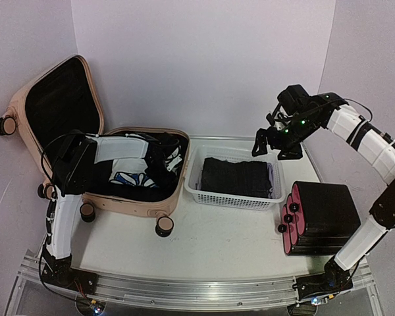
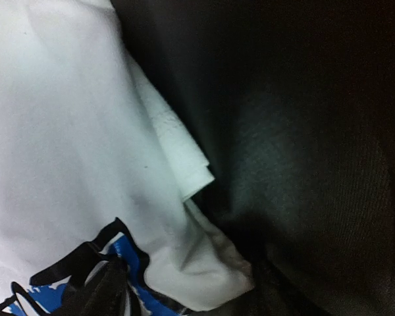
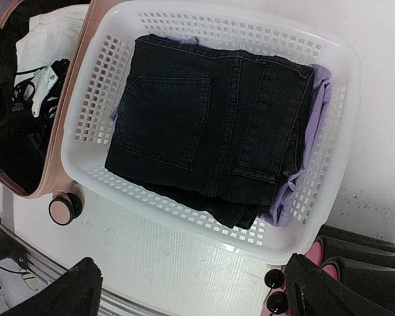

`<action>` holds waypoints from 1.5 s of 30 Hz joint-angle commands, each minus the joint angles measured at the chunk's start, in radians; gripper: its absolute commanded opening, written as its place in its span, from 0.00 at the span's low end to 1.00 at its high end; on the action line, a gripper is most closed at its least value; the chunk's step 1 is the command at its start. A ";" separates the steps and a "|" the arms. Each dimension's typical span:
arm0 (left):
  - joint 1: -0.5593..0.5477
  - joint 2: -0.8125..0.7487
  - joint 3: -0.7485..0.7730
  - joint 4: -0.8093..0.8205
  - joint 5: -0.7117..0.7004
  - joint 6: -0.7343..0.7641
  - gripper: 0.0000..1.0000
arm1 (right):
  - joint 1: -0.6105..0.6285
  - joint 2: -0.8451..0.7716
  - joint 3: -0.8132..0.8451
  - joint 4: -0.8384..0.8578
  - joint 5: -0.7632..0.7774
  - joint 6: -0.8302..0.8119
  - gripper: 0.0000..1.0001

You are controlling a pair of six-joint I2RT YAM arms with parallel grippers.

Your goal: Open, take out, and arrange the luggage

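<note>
The luggage, a pale pink hard-shell suitcase, lies open at the left with its black-lined lid standing up. My left gripper reaches down inside it. Its wrist view is filled by a white garment with a blue and black print against dark lining; the jaws do not show clearly. My right gripper hangs open and holds nothing above the far right of the white basket, fingertips spread wide.
The mesh basket holds folded black jeans over a purple garment. A black and pink case lies at the right, close to the basket. The suitcase's wheel sits by the basket's near left corner.
</note>
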 commanded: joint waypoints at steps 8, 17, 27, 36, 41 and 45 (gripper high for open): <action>0.025 -0.017 -0.005 -0.042 -0.039 -0.035 0.47 | 0.001 -0.026 0.017 0.034 -0.011 0.014 0.98; 0.063 -0.114 0.029 -0.034 0.097 -0.085 0.16 | 0.004 0.052 0.087 0.049 -0.096 0.043 0.98; 0.078 -0.183 -0.015 -0.035 0.147 -0.102 0.00 | 0.040 0.180 0.195 0.089 -0.151 0.130 0.98; 0.082 -0.304 -0.066 -0.070 0.172 -0.130 0.00 | 0.076 0.421 0.465 0.160 -0.187 0.507 0.97; 0.086 -0.342 -0.083 -0.093 0.150 -0.129 0.00 | 0.145 0.579 0.628 0.237 -0.193 0.706 0.96; 0.088 -0.379 -0.140 -0.070 0.143 -0.132 0.00 | 0.205 0.674 0.696 0.302 -0.161 0.851 0.96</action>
